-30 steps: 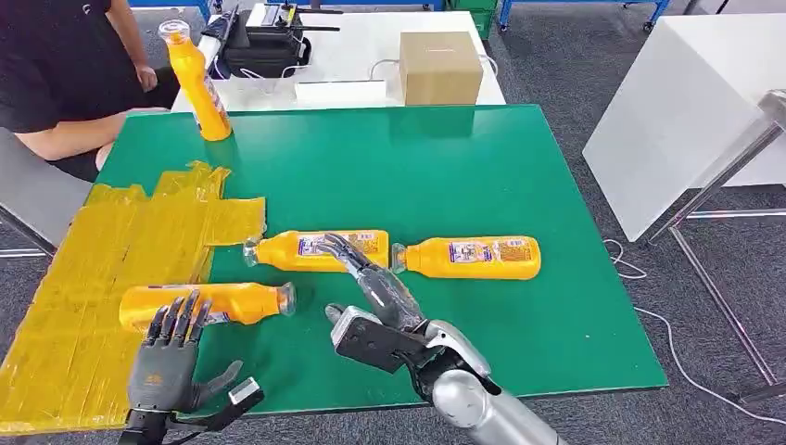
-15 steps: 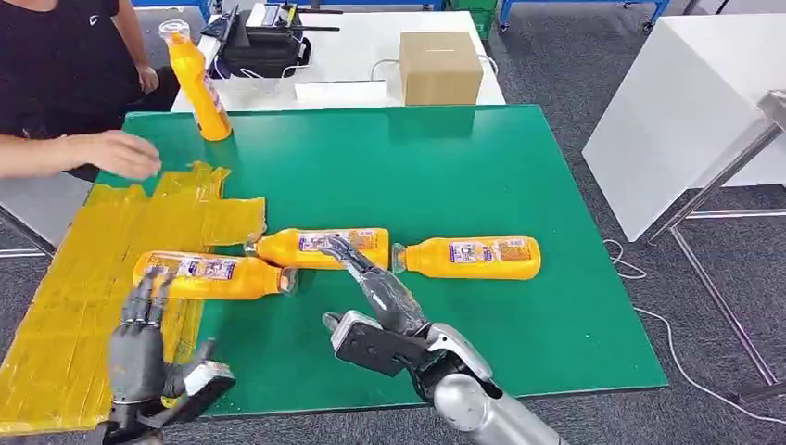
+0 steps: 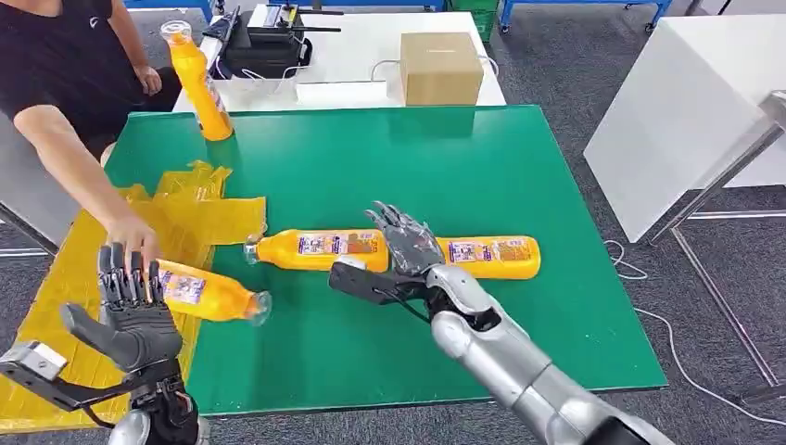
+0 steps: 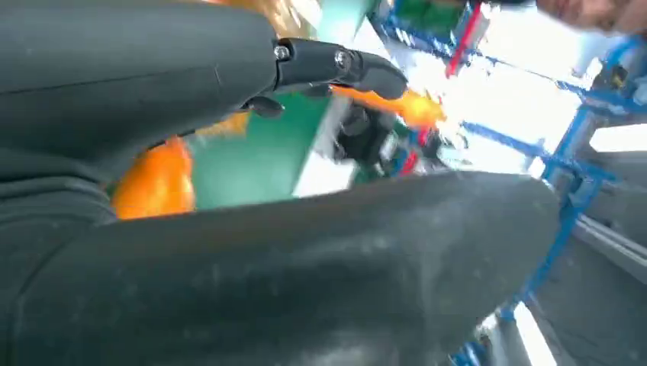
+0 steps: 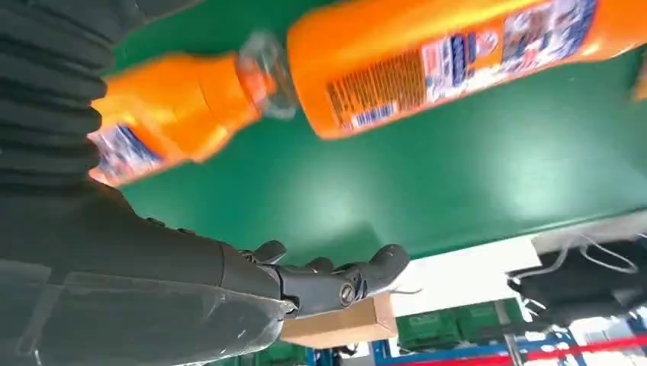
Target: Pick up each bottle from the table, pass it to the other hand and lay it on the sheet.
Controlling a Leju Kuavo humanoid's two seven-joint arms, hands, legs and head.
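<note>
Now, hands empty, next bottle between them.

Left hand (image 3: 130, 311) raised, fingers spread, holding nothing; right hand (image 3: 403, 243) released, hovering. Middle bottle (image 3: 320, 249) lies at nine o'clock just beside the right hand, long axis three-to-nine, cap toward the sheet (image 3: 69, 278).

A brown cardboard box (image 3: 440, 67) and black equipment (image 3: 264, 42) (with cables) sit on a white table (image 3: 361, 46) beyond the green surface (image 3: 519, 176). A person in black (image 3: 65, 65) sits alongside. Grey carpet (image 3: 565, 65) covers the floor.
</note>
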